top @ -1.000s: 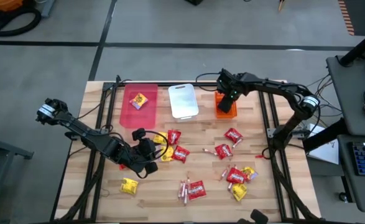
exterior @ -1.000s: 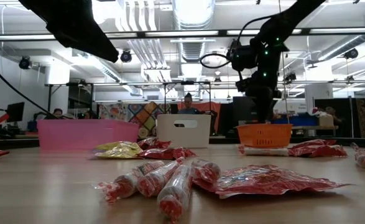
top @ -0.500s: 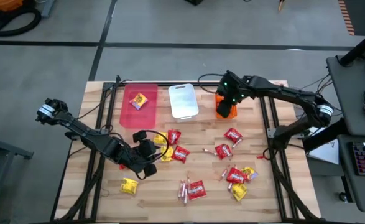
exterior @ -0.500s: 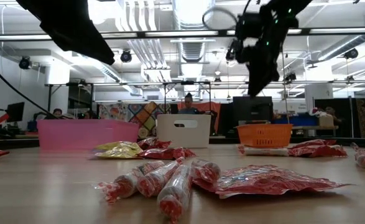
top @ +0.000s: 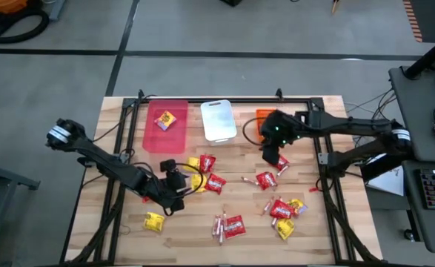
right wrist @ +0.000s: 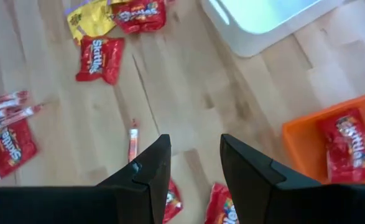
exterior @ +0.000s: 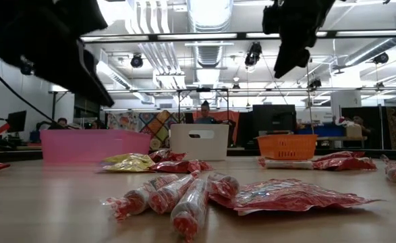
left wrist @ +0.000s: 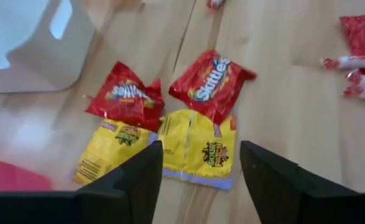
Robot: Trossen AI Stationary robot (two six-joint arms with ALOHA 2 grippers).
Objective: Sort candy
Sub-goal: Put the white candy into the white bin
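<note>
Grey floor (top: 202, 30), ceiling ducts (exterior: 208, 13) and lights.

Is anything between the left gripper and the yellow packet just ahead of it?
Nothing visible. The left gripper hangs open above the yellow packet, which lies flat on the table, edged by two red Skittles packets.

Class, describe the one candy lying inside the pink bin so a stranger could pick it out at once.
Find the pink bin at the table's back edge, left of the white bin. The only thing in it is a small yellow packet. Unlike the other yellow packets, which lie loose on the wood, this one sits in a bin.
</note>
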